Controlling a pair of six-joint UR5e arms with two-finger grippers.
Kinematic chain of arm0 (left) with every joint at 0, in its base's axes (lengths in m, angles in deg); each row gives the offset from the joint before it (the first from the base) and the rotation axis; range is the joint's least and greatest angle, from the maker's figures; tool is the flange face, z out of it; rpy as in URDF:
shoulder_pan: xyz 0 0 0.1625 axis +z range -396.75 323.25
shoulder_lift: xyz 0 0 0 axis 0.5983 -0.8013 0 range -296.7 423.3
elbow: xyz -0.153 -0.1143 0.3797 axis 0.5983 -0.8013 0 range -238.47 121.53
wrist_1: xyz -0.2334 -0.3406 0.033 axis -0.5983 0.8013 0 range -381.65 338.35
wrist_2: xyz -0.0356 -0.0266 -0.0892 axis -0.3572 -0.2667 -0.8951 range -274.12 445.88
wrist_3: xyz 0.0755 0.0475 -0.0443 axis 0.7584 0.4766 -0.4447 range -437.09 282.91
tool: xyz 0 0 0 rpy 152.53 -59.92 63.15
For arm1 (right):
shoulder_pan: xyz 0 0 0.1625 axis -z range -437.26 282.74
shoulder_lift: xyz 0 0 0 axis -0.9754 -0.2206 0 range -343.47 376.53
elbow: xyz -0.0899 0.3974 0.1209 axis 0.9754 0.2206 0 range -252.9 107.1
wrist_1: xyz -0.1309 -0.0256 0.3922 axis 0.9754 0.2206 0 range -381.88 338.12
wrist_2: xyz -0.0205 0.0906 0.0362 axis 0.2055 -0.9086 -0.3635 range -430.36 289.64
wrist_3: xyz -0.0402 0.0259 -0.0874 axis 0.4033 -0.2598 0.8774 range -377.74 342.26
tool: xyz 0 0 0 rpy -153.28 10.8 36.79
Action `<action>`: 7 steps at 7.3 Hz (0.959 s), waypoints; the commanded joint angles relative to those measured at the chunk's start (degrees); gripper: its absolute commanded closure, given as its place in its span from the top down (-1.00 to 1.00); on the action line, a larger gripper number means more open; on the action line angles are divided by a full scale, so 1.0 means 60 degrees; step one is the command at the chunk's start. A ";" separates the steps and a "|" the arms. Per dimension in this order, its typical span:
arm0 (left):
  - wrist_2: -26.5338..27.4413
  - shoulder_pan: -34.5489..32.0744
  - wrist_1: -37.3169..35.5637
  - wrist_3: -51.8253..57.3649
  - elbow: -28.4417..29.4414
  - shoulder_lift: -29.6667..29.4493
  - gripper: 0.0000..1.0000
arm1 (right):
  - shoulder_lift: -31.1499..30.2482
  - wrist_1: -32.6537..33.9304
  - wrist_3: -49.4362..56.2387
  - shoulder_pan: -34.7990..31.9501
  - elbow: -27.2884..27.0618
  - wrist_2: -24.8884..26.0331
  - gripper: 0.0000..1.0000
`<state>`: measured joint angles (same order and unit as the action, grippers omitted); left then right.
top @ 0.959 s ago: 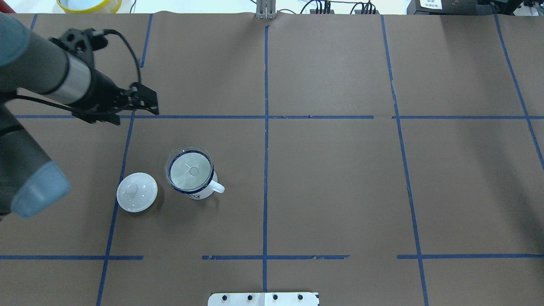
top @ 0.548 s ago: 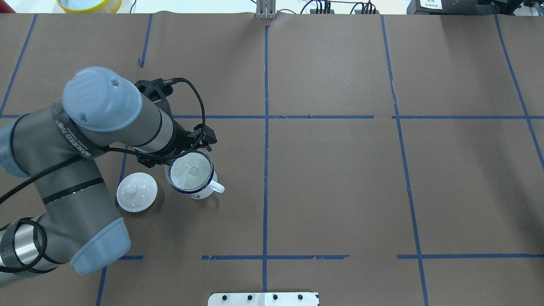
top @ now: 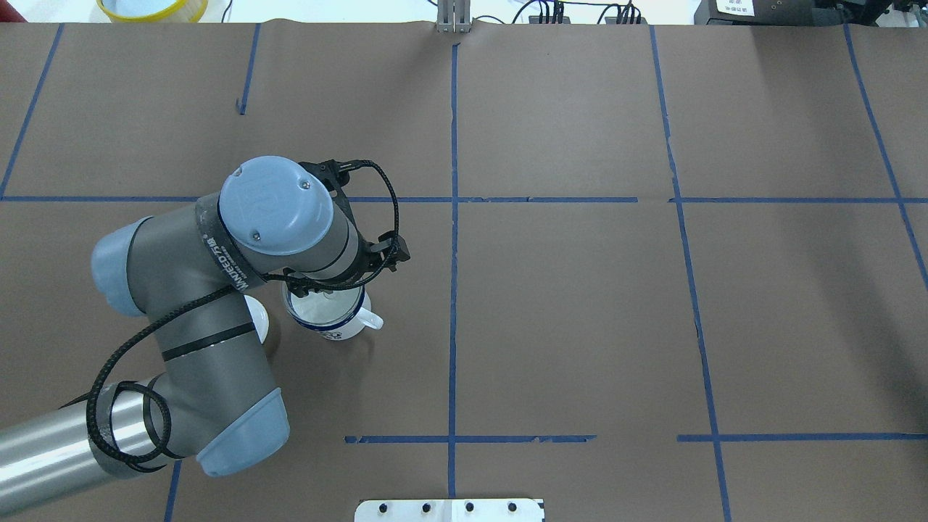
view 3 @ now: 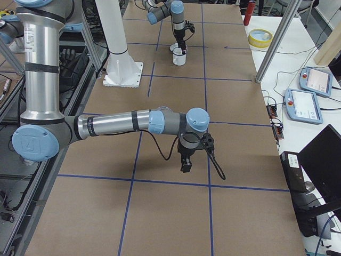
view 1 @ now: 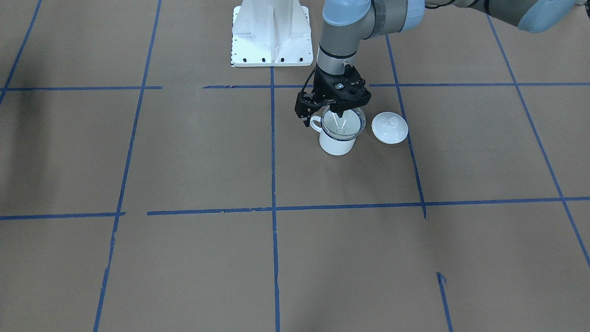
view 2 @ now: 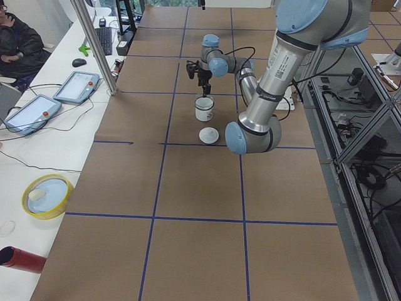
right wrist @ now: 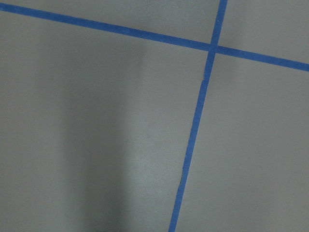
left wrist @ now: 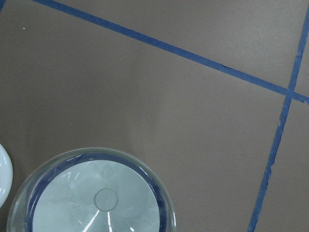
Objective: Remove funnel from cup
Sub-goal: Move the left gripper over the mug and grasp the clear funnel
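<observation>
The cup (view 1: 336, 145), a white enamel mug with a dark blue rim, stands on the brown paper with the clear funnel (view 1: 343, 125) seated in its mouth. Both show in the overhead view, cup (top: 335, 326) and funnel (top: 326, 306), and the funnel fills the lower left of the left wrist view (left wrist: 96, 198). My left gripper (view 1: 340, 113) hangs straight over the funnel's rim on the robot's side; it looks open and holds nothing. My right gripper (view 3: 185, 165) hovers over bare paper far from the cup, and it is open.
A round white knobbed lid (view 1: 390, 128) lies just beside the cup; my left arm covers most of it in the overhead view. The robot's white base plate (view 1: 269, 32) is behind the cup. A yellow bowl (top: 152, 7) sits at the far table edge.
My left arm has swung in from the table's far left and brought its gripper over the cup and funnel. The cup, funnel and lid have not moved.
</observation>
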<state>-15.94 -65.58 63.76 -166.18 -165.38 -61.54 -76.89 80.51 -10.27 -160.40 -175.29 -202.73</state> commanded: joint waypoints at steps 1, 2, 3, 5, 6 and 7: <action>0.0621 0.0322 -0.0084 0.0024 0.0137 0.0006 -0.30 | 0.0000 0.0000 0.0000 0.0000 0.0000 0.0000 1.00; 0.0622 0.0323 -0.0360 0.0198 0.0123 -0.0052 -0.73 | 0.0000 0.0000 0.0000 0.0000 0.0000 0.0000 1.00; 0.0622 0.0323 -0.0566 0.0417 0.0021 -0.0067 -1.00 | 0.0000 0.0000 0.0000 0.0000 0.0000 0.0000 1.00; 0.0622 0.0323 -0.0961 0.0478 -0.0315 -0.0155 -1.00 | 0.0000 0.0000 0.0000 0.0000 0.0000 0.0000 1.00; 0.0622 0.0294 -0.1326 0.0493 -0.0708 -0.0155 -1.00 | 0.0000 0.0000 0.0000 0.0000 0.0000 0.0000 1.00; 0.0622 0.0279 -0.1692 0.0493 -0.1191 -0.0155 -1.00 | 0.0000 0.0000 0.0000 0.0000 0.0000 0.0000 1.00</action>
<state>-12.21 -63.78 56.26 -163.31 -169.33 -62.43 -76.90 80.51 -10.27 -160.40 -175.29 -202.73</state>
